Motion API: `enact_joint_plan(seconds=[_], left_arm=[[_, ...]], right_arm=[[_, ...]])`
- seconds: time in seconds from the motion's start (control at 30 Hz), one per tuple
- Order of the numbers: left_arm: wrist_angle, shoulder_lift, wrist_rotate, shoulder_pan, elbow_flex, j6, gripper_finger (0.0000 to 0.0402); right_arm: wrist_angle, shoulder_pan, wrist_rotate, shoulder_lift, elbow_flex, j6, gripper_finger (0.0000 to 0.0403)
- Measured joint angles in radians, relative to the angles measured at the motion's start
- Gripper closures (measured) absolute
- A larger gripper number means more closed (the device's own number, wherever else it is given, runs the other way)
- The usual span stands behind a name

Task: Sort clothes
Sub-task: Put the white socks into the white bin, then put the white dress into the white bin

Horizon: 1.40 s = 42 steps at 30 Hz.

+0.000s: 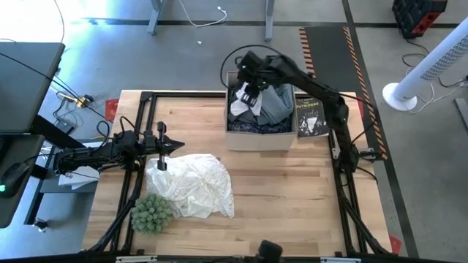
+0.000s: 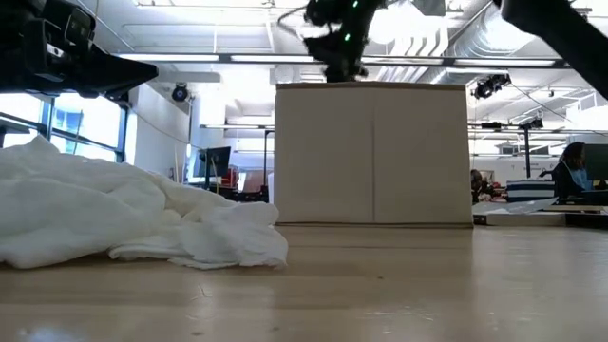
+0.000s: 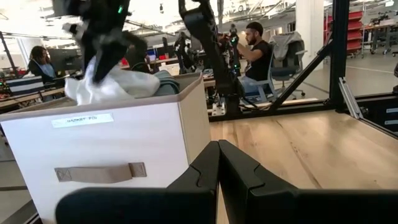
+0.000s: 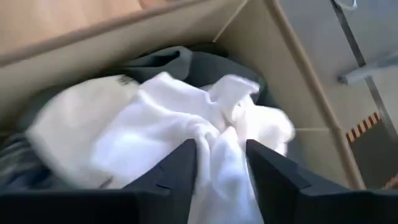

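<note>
A cardboard box stands at the table's far middle, holding grey, plaid and white garments. My right gripper is over the box's far left part, opening around the white garment. A second white garment lies crumpled on the table's near left. My left gripper hangs shut and empty just above that garment's far edge, pointing toward the box. My right gripper is opening around a bunched fold of the white garment between its two fingers, coming from above into the box. The rest of the garment spreads over the grey and plaid clothes in the box.
A spiky green plant ball sits at the near left beside the white garment. A black book lies to the right of the box. Black frame rails run along the table's sides. People sit in the room beyond.
</note>
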Motion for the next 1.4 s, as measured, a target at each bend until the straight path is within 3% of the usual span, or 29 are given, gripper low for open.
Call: enact_joint_plan(seconds=[0.3, 0.4, 0.57, 0.77, 0.9, 0.97, 1.17, 1.4], left_arm=[[0.000, 0.000, 0.000, 0.000, 0.000, 0.000, 0.0400], [0.000, 0.000, 0.000, 0.000, 0.000, 0.000, 0.0400], [0.000, 0.000, 0.000, 0.000, 0.000, 0.000, 0.0400], [0.000, 0.000, 0.000, 0.000, 0.000, 0.000, 0.0400], [0.000, 0.000, 0.000, 0.000, 0.000, 0.000, 0.0400], [0.000, 0.000, 0.000, 0.000, 0.000, 0.000, 0.0400], [0.000, 0.000, 0.000, 0.000, 0.000, 0.000, 0.0400], [0.000, 0.000, 0.000, 0.000, 0.000, 0.000, 0.0400]], right_arm=[[-0.093, 0.021, -0.083, -0.141, -0.033, -0.001, 0.0237], [-0.079, 0.069, -0.201, -0.159, -0.032, -0.012, 0.0235], [0.085, 0.229, -0.380, -0.136, -0.032, -0.122, 0.0235], [0.303, 0.441, -0.417, -0.077, -0.032, -0.217, 0.0235], [0.467, 0.537, -0.655, -0.001, -0.032, -0.255, 0.0235], [0.548, 0.576, -0.710, 0.047, -0.031, -0.250, 0.0236], [0.618, 0.616, -0.676, 0.234, -0.033, -0.243, 0.0236], [0.771, 0.617, -0.562, 0.375, -0.033, -0.181, 0.0252]])
